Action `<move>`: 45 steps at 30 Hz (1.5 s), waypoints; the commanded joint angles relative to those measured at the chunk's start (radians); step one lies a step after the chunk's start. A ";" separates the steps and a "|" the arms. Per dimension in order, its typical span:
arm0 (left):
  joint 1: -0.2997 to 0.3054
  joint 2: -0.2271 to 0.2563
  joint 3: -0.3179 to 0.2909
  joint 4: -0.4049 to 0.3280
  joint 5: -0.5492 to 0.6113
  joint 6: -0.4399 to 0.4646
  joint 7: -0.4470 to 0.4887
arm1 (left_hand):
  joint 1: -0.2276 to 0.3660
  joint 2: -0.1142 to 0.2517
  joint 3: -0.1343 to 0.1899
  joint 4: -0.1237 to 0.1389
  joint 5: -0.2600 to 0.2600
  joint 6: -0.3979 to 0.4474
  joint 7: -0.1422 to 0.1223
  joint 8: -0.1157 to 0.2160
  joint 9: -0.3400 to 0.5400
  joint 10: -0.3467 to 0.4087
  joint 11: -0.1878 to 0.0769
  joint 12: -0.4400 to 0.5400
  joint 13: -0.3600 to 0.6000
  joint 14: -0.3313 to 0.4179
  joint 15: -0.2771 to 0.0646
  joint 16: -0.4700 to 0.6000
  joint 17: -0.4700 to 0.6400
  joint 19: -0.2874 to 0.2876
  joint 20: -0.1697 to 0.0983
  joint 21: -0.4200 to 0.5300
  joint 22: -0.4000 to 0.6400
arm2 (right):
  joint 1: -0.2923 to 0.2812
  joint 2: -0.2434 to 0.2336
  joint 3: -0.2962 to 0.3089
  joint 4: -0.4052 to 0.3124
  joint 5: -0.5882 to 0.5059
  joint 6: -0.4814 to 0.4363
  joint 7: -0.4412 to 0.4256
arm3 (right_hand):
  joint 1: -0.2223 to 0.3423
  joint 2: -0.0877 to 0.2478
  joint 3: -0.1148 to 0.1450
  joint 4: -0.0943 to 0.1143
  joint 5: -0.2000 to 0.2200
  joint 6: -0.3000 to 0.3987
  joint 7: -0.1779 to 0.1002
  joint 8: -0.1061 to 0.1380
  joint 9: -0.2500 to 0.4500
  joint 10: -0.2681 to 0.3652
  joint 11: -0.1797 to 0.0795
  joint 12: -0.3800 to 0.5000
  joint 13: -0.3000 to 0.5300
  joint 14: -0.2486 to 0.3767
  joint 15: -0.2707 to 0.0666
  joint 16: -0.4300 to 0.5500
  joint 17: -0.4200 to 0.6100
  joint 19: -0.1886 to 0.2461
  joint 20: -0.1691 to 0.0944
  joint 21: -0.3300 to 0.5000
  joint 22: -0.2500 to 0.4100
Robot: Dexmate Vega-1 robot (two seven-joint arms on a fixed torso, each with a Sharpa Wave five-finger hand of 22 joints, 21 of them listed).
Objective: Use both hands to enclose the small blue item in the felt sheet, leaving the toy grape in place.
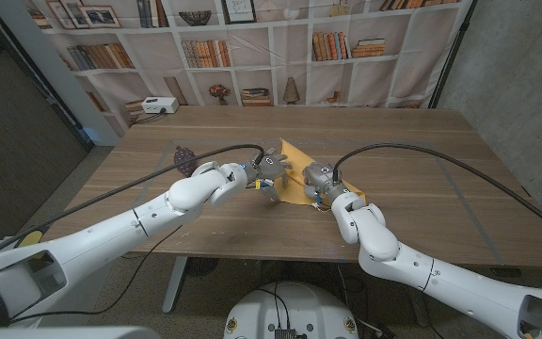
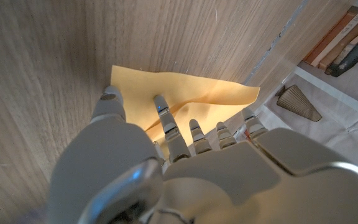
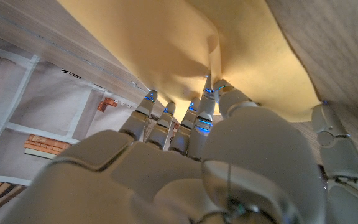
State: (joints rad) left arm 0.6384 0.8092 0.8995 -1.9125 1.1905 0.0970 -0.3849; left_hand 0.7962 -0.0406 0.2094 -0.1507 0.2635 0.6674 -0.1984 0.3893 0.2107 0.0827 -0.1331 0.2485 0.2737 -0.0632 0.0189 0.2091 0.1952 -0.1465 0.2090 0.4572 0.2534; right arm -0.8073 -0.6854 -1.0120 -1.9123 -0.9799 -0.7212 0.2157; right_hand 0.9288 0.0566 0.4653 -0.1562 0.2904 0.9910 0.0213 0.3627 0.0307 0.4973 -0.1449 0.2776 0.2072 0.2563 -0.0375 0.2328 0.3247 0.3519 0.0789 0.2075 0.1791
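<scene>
Wooden surface (image 1: 412, 179) before a bookshelf backdrop: your felt sheet (image 1: 296, 162) lies at the middle, the toy grape (image 1: 183, 154) well apart to its left, untouched. Your left robot hand (image 1: 269, 170) and right robot hand (image 1: 316, 181) both have fingers on the partly lifted felt; the right grasps it, the left does not. The blue item is hidden, so enclosure looks underway, not finished.
</scene>
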 commanded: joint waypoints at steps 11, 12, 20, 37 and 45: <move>0.043 -0.027 0.013 0.096 0.122 0.032 0.206 | 0.141 0.138 0.088 -0.010 -0.069 0.202 -0.007 0.063 -0.002 0.144 -0.024 0.038 -0.014 0.120 -0.051 0.024 -0.007 0.112 -0.028 0.075 0.007 | 0.003 -0.004 0.000 -0.006 0.019 0.000 0.001 | -0.001 -0.008 0.013 0.001 0.018 0.183 -0.082 0.005 0.156 0.006 0.001 -0.004 0.005 0.010 -0.078 0.005 0.000 0.002 0.006 0.001 0.001; 0.043 -0.028 0.012 0.101 0.116 0.033 0.217 | 0.150 0.146 0.094 -0.010 -0.071 0.218 -0.002 0.069 -0.002 0.159 -0.025 0.041 -0.016 0.136 -0.060 0.028 -0.007 0.127 -0.035 0.084 0.007 | 0.003 -0.004 0.001 -0.006 0.020 0.000 0.001 | -0.001 -0.007 0.014 0.001 0.019 0.181 -0.082 0.004 0.157 0.005 0.000 -0.004 0.005 0.009 -0.079 0.004 0.000 0.002 0.005 0.001 0.001; 0.062 -0.033 0.009 0.142 0.123 0.070 0.379 | 0.176 0.179 0.110 -0.004 -0.077 0.275 0.015 0.094 0.002 0.223 -0.037 0.057 -0.018 0.201 -0.097 0.043 -0.003 0.187 -0.057 0.123 0.005 | 0.004 -0.006 0.001 -0.006 0.022 0.001 0.004 | -0.003 -0.007 0.016 0.003 0.024 0.182 -0.084 0.002 0.157 0.006 -0.004 -0.007 0.005 0.008 -0.081 0.004 0.000 0.002 0.003 0.001 0.001; 0.099 -0.072 -0.051 0.254 -0.113 0.048 0.827 | 0.206 0.163 0.108 -0.011 -0.085 0.361 0.029 0.129 -0.004 0.306 -0.077 0.079 -0.006 0.297 -0.161 0.069 0.004 0.272 -0.089 0.193 0.012 | 0.017 -0.001 0.000 0.005 0.032 0.010 0.013 | -0.009 0.003 0.017 0.013 0.030 0.148 -0.088 -0.019 0.160 -0.019 -0.011 -0.027 0.006 -0.009 -0.097 0.001 0.002 -0.003 -0.004 -0.001 0.002; 0.080 -0.092 -0.036 0.290 -0.139 0.055 0.903 | 0.210 0.165 0.107 -0.007 -0.085 0.357 0.028 0.125 -0.006 0.348 -0.078 0.095 0.007 0.344 -0.178 0.087 0.011 0.311 -0.101 0.226 0.017 | 0.018 -0.011 0.006 -0.003 0.049 0.015 0.024 | -0.009 0.010 0.009 0.015 0.027 0.139 -0.091 -0.024 0.162 -0.025 -0.018 -0.033 0.006 -0.019 -0.099 0.001 0.004 -0.008 -0.011 -0.003 0.002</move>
State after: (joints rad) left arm 0.7283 0.7444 0.8633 -1.6744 1.1136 0.1403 0.3631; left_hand 0.9973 0.1229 0.3167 -0.1589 0.1802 0.9685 -0.2252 0.5108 0.2031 0.4141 -0.2103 0.3334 0.2751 0.2611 -0.0410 0.2856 0.2017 0.1519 0.1106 0.6737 0.2674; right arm -0.7930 -0.6895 -1.0115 -1.9151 -0.9466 -0.7159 0.2129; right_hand 0.9190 0.0613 0.4774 -0.1461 0.3185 0.9857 0.0158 0.3393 0.0306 0.4748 -0.1592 0.2475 0.2120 0.2441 -0.0414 0.2328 0.3272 0.3466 0.0740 0.2075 0.1787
